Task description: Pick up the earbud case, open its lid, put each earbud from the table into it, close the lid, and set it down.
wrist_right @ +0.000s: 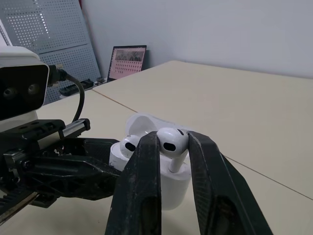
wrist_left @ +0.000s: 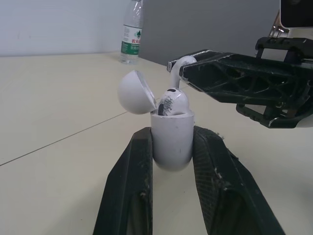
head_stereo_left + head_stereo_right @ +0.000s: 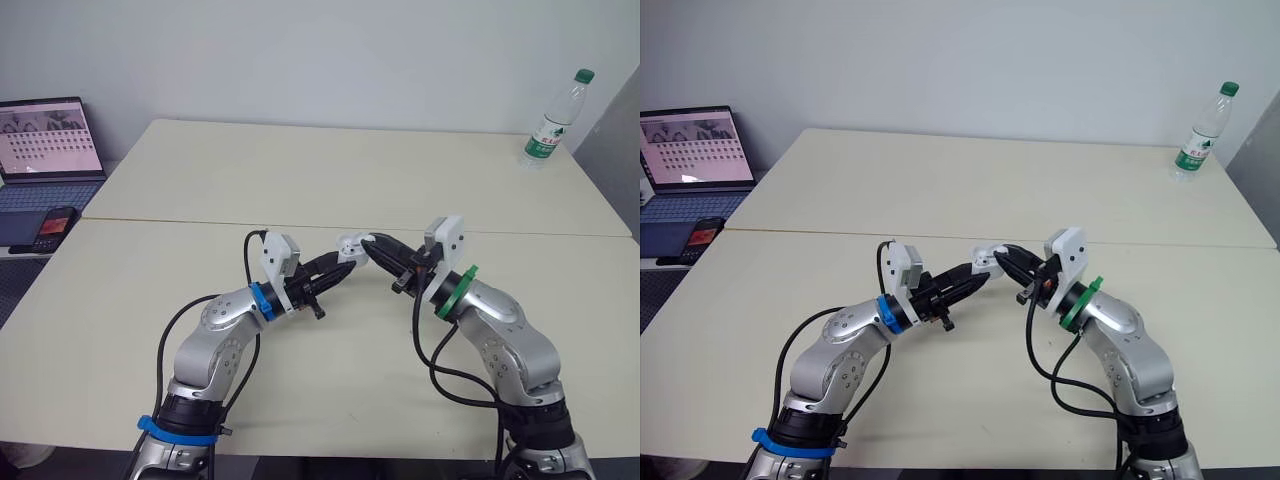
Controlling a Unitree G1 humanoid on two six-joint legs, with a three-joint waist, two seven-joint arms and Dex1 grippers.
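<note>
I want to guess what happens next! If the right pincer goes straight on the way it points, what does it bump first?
Most likely the open earbud case, held upright by the left pincer. The right pincer grips an earbud close by the case's opening, so that earbud would probably touch first.

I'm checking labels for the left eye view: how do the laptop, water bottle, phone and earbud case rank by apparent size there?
Largest to smallest: laptop, though cropped at the picture's edge; water bottle; phone; earbud case, clearly smallest despite being nearest the camera.
</note>
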